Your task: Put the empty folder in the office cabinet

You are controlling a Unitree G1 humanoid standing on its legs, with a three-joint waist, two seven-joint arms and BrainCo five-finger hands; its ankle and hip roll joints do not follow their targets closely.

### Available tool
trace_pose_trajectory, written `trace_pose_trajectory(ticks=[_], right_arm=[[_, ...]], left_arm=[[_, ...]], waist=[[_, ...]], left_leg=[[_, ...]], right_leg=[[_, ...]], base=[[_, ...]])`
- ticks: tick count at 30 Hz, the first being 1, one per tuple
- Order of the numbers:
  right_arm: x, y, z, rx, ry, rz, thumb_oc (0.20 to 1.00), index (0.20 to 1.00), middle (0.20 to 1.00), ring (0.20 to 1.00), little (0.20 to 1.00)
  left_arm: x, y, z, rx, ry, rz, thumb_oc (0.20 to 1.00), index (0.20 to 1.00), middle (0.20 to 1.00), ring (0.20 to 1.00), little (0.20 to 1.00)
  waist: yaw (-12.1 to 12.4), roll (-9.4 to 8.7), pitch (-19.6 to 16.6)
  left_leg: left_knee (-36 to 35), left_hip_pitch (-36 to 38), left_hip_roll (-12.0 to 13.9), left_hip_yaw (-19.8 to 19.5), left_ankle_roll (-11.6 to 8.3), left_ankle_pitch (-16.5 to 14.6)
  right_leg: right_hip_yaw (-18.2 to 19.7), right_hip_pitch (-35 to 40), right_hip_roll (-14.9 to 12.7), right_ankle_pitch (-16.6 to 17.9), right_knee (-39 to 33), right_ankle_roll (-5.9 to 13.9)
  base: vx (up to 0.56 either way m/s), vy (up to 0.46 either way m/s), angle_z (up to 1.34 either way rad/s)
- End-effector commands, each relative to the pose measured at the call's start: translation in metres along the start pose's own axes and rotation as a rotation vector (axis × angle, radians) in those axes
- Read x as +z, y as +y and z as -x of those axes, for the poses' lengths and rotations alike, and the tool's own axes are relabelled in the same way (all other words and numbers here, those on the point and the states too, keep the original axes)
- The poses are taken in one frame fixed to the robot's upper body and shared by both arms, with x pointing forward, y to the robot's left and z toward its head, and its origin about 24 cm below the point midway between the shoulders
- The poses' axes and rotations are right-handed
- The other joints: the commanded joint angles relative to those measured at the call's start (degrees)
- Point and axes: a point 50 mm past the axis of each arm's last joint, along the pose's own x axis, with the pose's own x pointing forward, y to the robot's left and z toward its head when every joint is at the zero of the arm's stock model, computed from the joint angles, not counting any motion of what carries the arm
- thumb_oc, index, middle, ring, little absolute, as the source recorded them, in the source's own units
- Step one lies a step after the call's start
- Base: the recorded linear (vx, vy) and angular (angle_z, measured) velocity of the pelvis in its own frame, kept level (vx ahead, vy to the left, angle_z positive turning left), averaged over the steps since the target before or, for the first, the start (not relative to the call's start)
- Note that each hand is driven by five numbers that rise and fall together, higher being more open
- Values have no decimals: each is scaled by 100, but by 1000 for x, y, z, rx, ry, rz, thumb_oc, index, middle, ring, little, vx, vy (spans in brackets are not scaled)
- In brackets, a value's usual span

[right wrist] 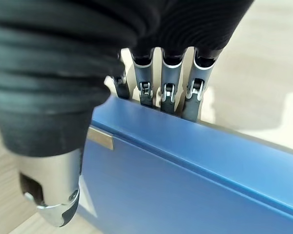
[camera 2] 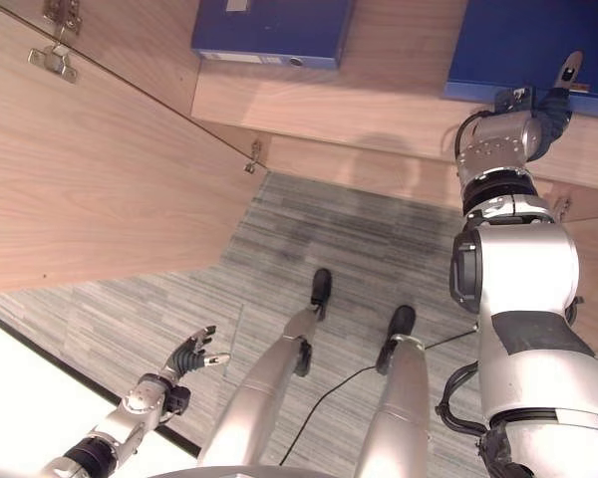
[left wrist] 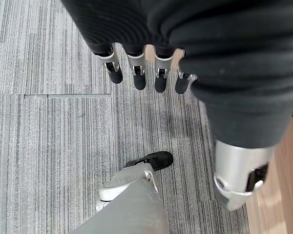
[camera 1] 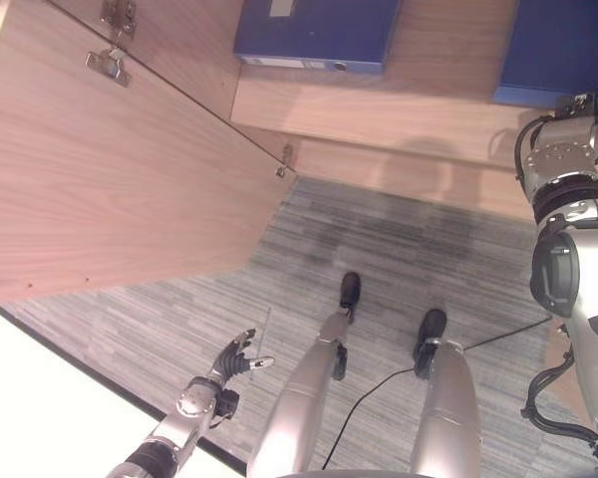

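Two blue folders sit on a wooden cabinet shelf seen from above: one folder (camera 2: 269,30) lies toward the left of the shelf (camera 2: 379,105), and a second blue folder (camera 2: 523,45) stands toward the right. The robot's right arm reaches up and forward to that second folder, and its right hand (camera 2: 558,90) is at the folder's near edge. In the right wrist view the fingers (right wrist: 168,90) run down behind the folder's upper edge, their tips hidden behind the blue cover (right wrist: 185,185), while the thumb (right wrist: 53,195) lies on the near side, so the grip cannot be told for certain. An open cabinet door (camera 1: 110,169) of pale wood stands at the left. Down low at the left, the left hand (camera 1: 234,357) hangs over the grey striped carpet (camera 1: 399,239), fingers spread and relaxed, holding nothing.
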Motion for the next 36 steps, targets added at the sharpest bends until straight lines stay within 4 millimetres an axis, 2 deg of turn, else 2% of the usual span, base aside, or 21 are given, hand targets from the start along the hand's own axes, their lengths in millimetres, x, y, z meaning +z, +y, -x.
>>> trace_pose_trajectory(ticks=[1, 3, 4, 6, 7, 8, 12, 15, 16, 17, 21, 22, 23, 24, 25, 26, 27, 29, 30, 31, 36], right_arm=[[15, -17, -12, -74, -19, -24, 1000, 1000, 1000, 1000, 1000], [15, -19, -12, -80, -21, -31, 1000, 1000, 1000, 1000, 1000], [15, -18, -12, -79, -21, -31, 1000, 1000, 1000, 1000, 1000], [17, -18, -13, -76, -27, -31, 1000, 1000, 1000, 1000, 1000], [18, -18, -13, -75, -28, -27, 1000, 1000, 1000, 1000, 1000], [18, -17, -13, -73, -29, -27, 1000, 1000, 1000, 1000, 1000], [28, -11, -13, -59, -48, -42, 1000, 1000, 1000, 1000, 1000], [42, 5, -9, -33, -76, -72, 1000, 1000, 1000, 1000, 1000], [53, 20, -4, 4, -99, -82, 1000, 1000, 1000, 1000, 1000], [54, 21, -3, 4, -99, -80, 1000, 1000, 1000, 1000, 1000], [83, 50, 9, 64, -156, -48, 1000, 1000, 1000, 1000, 1000], [84, 51, 9, 67, -158, -48, 1000, 1000, 1000, 1000, 1000], [91, 53, 10, 58, -175, -27, 1000, 1000, 1000, 1000, 1000], [91, 54, 10, 59, -176, -28, 1000, 1000, 1000, 1000, 1000], [95, 50, 8, 28, -173, -20, 1000, 1000, 1000, 1000, 1000], [96, 51, 9, 30, -174, -21, 1000, 1000, 1000, 1000, 1000], [92, 51, 9, 16, -165, 2, 1000, 1000, 1000, 1000, 1000], [90, 47, 7, -5, -162, 26, 1000, 1000, 1000, 1000, 1000], [90, 48, 8, -4, -162, 25, 1000, 1000, 1000, 1000, 1000], [88, 43, 6, -23, -159, 36, 1000, 1000, 1000, 1000, 1000], [74, 24, -2, -100, -137, 71, 1000, 1000, 1000, 1000, 1000]], left_arm=[[18, 17, -10, 56, -38, -11, 1000, 1000, 1000, 1000, 1000], [16, 17, -10, 57, -34, -5, 1000, 1000, 1000, 1000, 1000], [17, 17, -10, 57, -35, -4, 1000, 1000, 1000, 1000, 1000], [15, 17, -10, 62, -29, -3, 1000, 1000, 1000, 1000, 1000], [14, 18, -9, 62, -24, -4, 1000, 1000, 1000, 1000, 1000], [14, 17, -9, 62, -26, -3, 1000, 1000, 1000, 1000, 1000], [11, 18, -8, 64, -12, 2, 1000, 1000, 1000, 1000, 1000], [8, 20, -7, 66, -1, -5, 1000, 1000, 1000, 1000, 1000], [3, 22, -5, 72, 19, -14, 1000, 1000, 1000, 1000, 1000], [3, 22, -5, 70, 18, -13, 1000, 1000, 1000, 1000, 1000], [-6, 21, -1, 53, 55, -39, 1000, 1000, 1000, 1000, 1000], [-5, 21, -2, 52, 52, -38, 1000, 1000, 1000, 1000, 1000], [-10, 20, 0, 45, 68, -45, 1000, 1000, 1000, 1000, 1000], [-9, 19, 0, 44, 66, -45, 1000, 1000, 1000, 1000, 1000], [-10, 21, 0, 46, 76, -57, 1000, 1000, 1000, 1000, 1000], [-9, 21, -1, 46, 74, -58, 1000, 1000, 1000, 1000, 1000], [-10, 20, -1, 45, 81, -59, 1000, 1000, 1000, 1000, 1000], [-11, 18, -2, 47, 85, -52, 1000, 1000, 1000, 1000, 1000], [-10, 19, -2, 47, 83, -51, 1000, 1000, 1000, 1000, 1000], [-10, 18, -2, 46, 83, -47, 1000, 1000, 1000, 1000, 1000], [-10, 16, -3, 54, 80, -33, 1000, 1000, 1000, 1000, 1000]], waist=[[206, 137, 395], [221, 144, 441], [209, 130, 399], [218, 128, 398], [233, 140, 441], [221, 126, 398], [225, 116, 380], [235, 92, 346], [244, 40, 298], [257, 66, 349], [295, -16, 226], [283, -21, 185], [311, -38, 182], [297, -47, 142], [309, -62, 146], [295, -72, 108], [308, -77, 124], [310, -83, 121], [292, -96, 79], [308, -84, 121], [317, -64, 132]], left_leg=[[431, 326, 164, 118, -217, -1234], [378, 331, 190, 145, -210, -1086], [357, 389, 177, 103, -225, -1210], [314, 454, 184, 85, -237, -1196], [317, 415, 200, 118, -225, -1068], [300, 468, 188, 76, -240, -1195], [269, 510, 198, 49, -251, -1186], [217, 548, 211, 42, -262, -1161], [174, 569, 223, 35, -270, -1144], [182, 522, 235, 76, -257, -1017], [13, 647, 268, 31, -280, -949], [-23, 705, 260, -9, -294, -1060], [-92, 759, 271, 10, -285, -909], [-132, 823, 263, -31, -299, -1019], [-184, 861, 279, -2, -296, -878], [-225, 926, 272, -43, -309, -987], [-267, 973, 286, -16, -302, -857], [-351, 1074, 290, -33, -307, -825], [-389, 1137, 285, -72, -320, -935], [-401, 1126, 297, -46, -315, -798], [-648, 1347, 314, -106, -339, -698]], right_leg=[[406, 594, 100, 269, -893, 604], [333, 600, 96, 403, -951, 576], [397, 650, 109, 270, -944, 602], [375, 690, 111, 265, -967, 600], [307, 659, 96, 399, -988, 577], [372, 704, 108, 263, -977, 602], [345, 747, 102, 252, -979, 604], [328, 759, 107, 255, -987, 609], [317, 773, 110, 259, -1015, 608], [251, 730, 97, 392, -1029, 582], [217, 811, 72, 419, -1100, 598], [282, 858, 87, 290, -1100, 624], [189, 892, 83, 426, -1145, 594], [254, 946, 99, 295, -1148, 619], [164, 988, 90, 431, -1213, 597], [228, 1045, 106, 301, -1220, 621], [151, 1080, 109, 447, -1275, 591], [126, 1180, 121, 456, -1337, 590], [192, 1233, 136, 325, -1340, 614], [110, 1232, 124, 472, -1378, 596], [40, 1411, 137, 511, -1525, 602]], base=[[8, -15, -11], [-31, 0, -3], [0, 0, 0], [5, -19, 2], [0, 0, 0], [8, -16, 5], [30, -17, 3], [3, -2, 1], [-77, 15, 4], [-72, 14, 3], [22, -5, 2], [0, 0, 0], [101, -21, 2], [-60, 11, 1], [101, -32, 1], [-61, 13, 1], [22, -6, 5], [18, -4, 3], [0, 0, 0], [5, -8, 4], [-9, -2, 4]])
